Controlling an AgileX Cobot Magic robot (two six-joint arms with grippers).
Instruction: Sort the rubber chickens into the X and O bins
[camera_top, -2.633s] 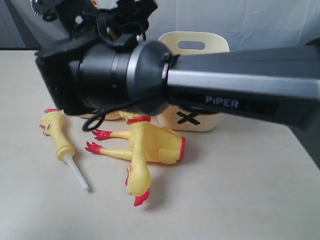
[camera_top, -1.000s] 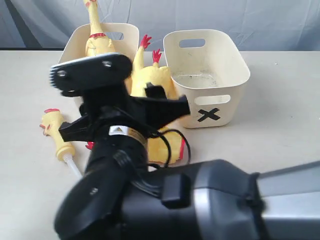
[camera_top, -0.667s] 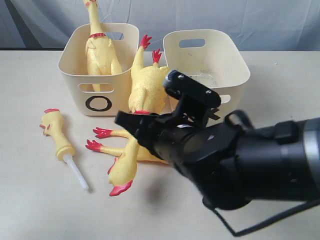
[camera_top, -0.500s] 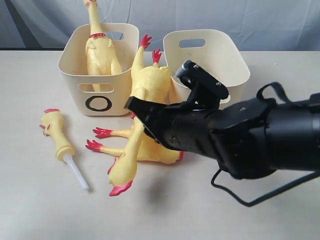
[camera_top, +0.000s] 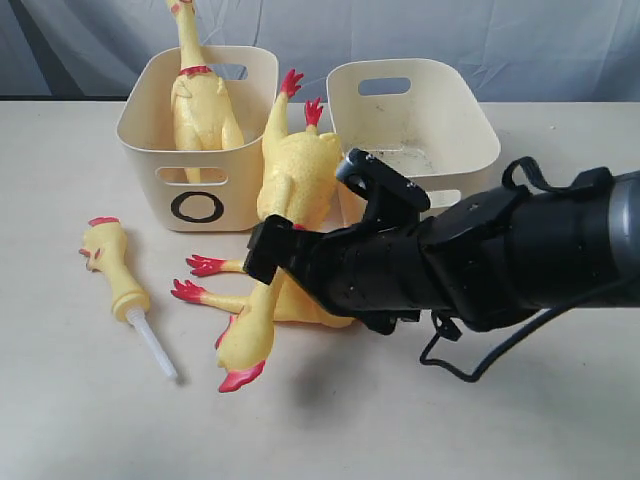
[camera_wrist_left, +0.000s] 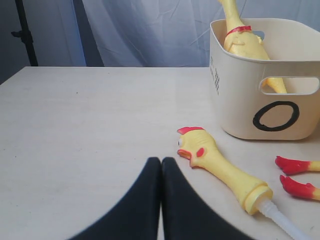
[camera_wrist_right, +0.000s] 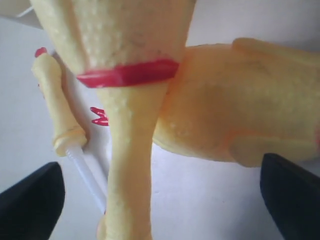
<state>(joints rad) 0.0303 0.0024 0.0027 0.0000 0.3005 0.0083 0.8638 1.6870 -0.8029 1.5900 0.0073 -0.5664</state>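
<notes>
The right gripper (camera_wrist_right: 162, 192) stands wide open, its fingers (camera_wrist_right: 30, 200) either side of the neck of a head-down chicken (camera_top: 292, 170), below the red neck ring (camera_wrist_right: 127, 72), pads clear of the rubber and gripping nothing. The left gripper (camera_wrist_left: 161, 167) has its jaws pressed together, empty, above the table (camera_top: 80, 400).

Four chicken pieces:
- the head-down one, propped against both bins
- a headless body (camera_wrist_right: 240, 115) lying flat beneath it
- a head with white tube (camera_top: 115, 270), at nine o'clock from the right gripper
- a whole chicken (camera_top: 200, 100) upright in the O bin (camera_top: 150, 190), at eleven o'clock

Two bins: the second bin (camera_top: 480, 125), at one o'clock, has its mark hidden by the arm
</notes>
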